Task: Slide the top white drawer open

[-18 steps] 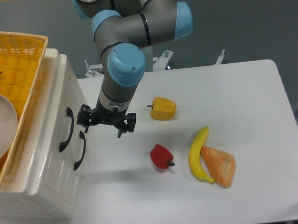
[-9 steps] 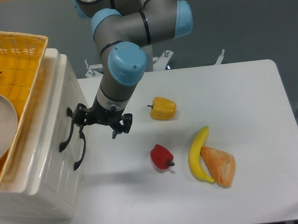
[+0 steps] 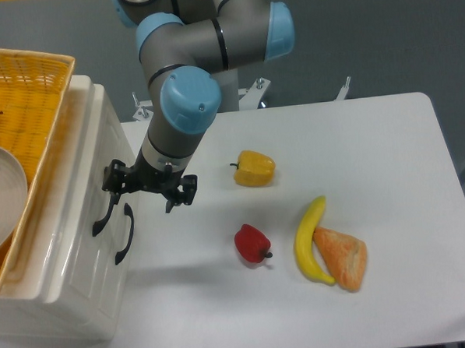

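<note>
White drawer unit stands at the left of the surface [image 3: 387, 142], with a wicker basket [image 3: 33, 91] on top. The top drawer [image 3: 81, 182] appears closed, its black handle [image 3: 104, 216] on the front panel, above the lower drawer's handle [image 3: 125, 234]. End effector [image 3: 147, 186] sits at the upper end of the top handle, fingers spread; contact cannot be confirmed. Yellow pepper [image 3: 255, 168], red pepper [image 3: 251, 243], banana [image 3: 309, 240] and bread [image 3: 342, 256] lie apart to the right.
</note>
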`<state>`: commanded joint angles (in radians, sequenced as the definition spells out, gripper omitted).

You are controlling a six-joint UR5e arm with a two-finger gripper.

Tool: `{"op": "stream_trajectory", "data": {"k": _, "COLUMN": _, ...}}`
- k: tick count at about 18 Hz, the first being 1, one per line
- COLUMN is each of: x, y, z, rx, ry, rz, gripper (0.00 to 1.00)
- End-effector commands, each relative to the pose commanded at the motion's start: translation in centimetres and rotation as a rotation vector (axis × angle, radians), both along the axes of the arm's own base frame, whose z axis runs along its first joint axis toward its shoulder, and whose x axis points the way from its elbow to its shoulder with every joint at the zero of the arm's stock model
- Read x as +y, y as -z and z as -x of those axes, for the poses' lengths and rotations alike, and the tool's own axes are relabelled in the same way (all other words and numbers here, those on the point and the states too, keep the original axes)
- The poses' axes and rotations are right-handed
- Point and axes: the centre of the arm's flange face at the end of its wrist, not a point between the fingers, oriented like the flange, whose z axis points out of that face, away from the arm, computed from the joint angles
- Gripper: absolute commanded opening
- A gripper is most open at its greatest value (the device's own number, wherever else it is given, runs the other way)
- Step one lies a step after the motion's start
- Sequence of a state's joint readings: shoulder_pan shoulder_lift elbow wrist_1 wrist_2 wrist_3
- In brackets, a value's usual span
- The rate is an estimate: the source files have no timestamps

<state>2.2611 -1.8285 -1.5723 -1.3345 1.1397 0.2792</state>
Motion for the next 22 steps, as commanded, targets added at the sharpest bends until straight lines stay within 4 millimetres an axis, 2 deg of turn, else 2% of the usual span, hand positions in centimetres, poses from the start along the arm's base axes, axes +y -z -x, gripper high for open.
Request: {"op": "stream_trajectory", "data": {"k": 22, "x": 0.10, "y": 0.57, "z": -0.83, "rx": -0.019, "ry": 0.010, "rz": 0.026, "gripper": 1.00}}
